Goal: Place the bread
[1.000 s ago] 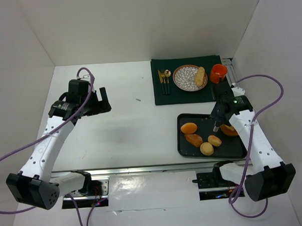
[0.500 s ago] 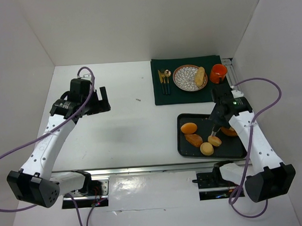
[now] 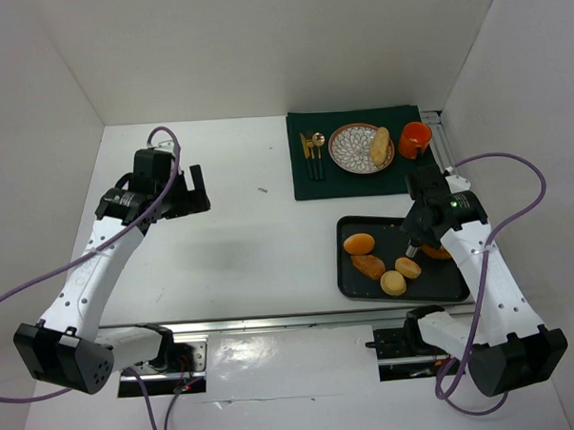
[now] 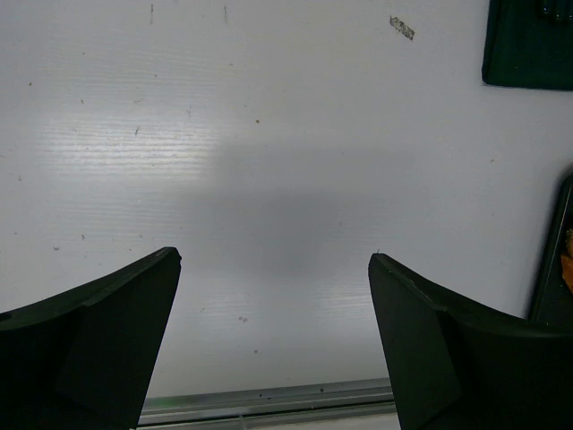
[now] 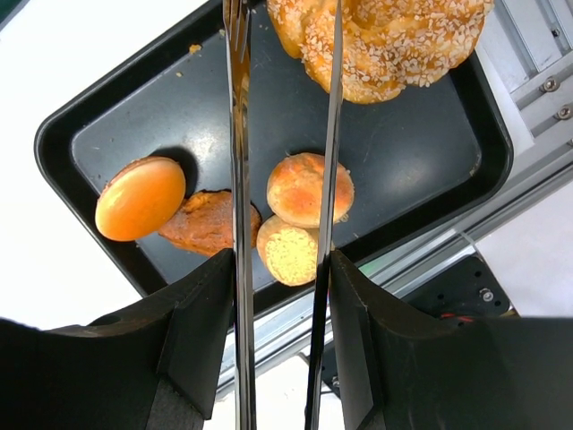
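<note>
Your right arm bends down over the black tray at the worktop's near right edge, right fingers clamped on metal tongs above the buns, left fingers wide apart over the left side.

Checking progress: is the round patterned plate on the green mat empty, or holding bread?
Holding bread: one pale oblong roll lies on the round patterned plate, at its right side.

**Around the green placemat**

A white table carries a dark green placemat. Gold-and-black cutlery lies on the mat's left part. An orange cup stands on its right edge. A small dark scrap lies just left of the mat.
</note>
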`<act>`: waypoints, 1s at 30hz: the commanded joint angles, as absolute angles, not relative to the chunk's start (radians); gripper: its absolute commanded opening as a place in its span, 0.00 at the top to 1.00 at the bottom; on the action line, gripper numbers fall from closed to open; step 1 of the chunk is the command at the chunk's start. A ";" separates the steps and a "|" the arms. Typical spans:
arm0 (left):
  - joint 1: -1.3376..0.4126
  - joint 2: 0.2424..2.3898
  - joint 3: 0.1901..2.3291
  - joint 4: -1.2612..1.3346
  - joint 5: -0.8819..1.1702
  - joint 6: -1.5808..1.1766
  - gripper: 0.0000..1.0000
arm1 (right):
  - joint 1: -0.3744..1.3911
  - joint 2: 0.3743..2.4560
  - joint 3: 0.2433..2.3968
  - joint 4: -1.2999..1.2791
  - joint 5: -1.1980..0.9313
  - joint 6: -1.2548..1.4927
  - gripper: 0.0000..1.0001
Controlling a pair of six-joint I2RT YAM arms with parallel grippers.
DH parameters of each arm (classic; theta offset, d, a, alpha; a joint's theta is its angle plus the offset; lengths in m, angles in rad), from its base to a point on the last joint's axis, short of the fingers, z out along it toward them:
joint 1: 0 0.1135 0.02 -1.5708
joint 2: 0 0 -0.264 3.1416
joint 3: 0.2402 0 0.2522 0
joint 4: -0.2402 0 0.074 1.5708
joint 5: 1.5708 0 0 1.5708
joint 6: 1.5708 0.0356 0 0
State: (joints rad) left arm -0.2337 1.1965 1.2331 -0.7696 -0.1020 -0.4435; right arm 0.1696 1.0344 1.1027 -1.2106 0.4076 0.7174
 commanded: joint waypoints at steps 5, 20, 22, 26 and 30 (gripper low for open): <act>-0.239 1.209 1.273 -0.755 -0.069 -0.428 0.00 | 0.173 1.049 1.103 -1.243 0.439 0.736 0.48; -0.239 1.249 1.312 -0.755 -0.080 -0.437 0.00 | 0.173 1.051 1.261 -1.307 0.485 0.716 1.00; -0.239 1.249 1.312 -0.755 -0.080 -0.437 0.00 | 0.173 1.051 1.294 -1.307 0.494 0.695 1.00; -0.239 1.259 1.321 -0.767 -0.110 -0.437 0.00 | 0.173 1.060 1.341 -1.307 0.514 0.672 1.00; -0.239 1.259 1.321 -0.767 -0.110 -0.437 0.00 | 0.173 1.126 1.472 -1.247 0.514 0.597 1.00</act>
